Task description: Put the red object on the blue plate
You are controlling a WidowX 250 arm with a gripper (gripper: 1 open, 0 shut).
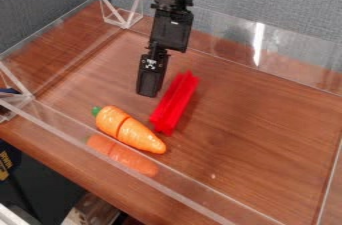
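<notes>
Fingers first: your gripper (150, 84) hangs over the middle of the tabletop with its dark fingertips (147, 91) pointing down, and from this angle they read as one black block with a small white mark on it, so you cannot tell whether they are apart or together. Nothing shows between them, and they sit above the wood rather than on it.

Starting from the left edge, you have the clear plastic wall (54, 124) that rings the tabletop (254, 149), glossy and thin, with a triangular clear brace at the far left corner. The surface itself is polished reddish-brown wood grain, shiny enough to throw reflections.

Toward the front edge, left of center, lies the carrot (130, 131): a smooth orange tapered shape with a green end pointing left, its reflection visible in the front wall below it.

Just behind the carrot's right end is the red object (174, 103), a plain bright red bar with straight edges, lying flat on the wood and angled from the front toward the back right. Its near end is just beside the carrot. Your gripper is just left of the bar's far half, close beside it, not holding it.
</notes>
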